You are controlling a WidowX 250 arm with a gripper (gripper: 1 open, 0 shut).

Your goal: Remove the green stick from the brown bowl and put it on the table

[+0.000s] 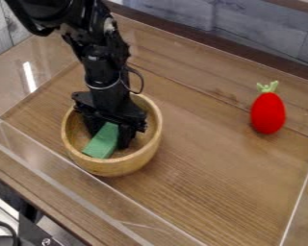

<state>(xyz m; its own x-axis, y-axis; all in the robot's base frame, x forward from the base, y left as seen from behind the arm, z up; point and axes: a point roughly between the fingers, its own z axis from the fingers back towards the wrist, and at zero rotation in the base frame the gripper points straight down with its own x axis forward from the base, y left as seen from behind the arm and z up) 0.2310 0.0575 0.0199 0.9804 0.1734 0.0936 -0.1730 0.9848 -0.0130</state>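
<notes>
The brown bowl sits left of centre on the table. Inside it lies the green stick, one end toward the front rim and the other tucked under my gripper. The black gripper points straight down into the bowl, its fingers on either side of the stick's far end. The dark fingers hide where they meet the stick, so I cannot make out whether they press on it.
A red strawberry-shaped toy with a green top stands at the right. Low clear acrylic walls border the tabletop, and the arm rises from the bowl toward the upper left.
</notes>
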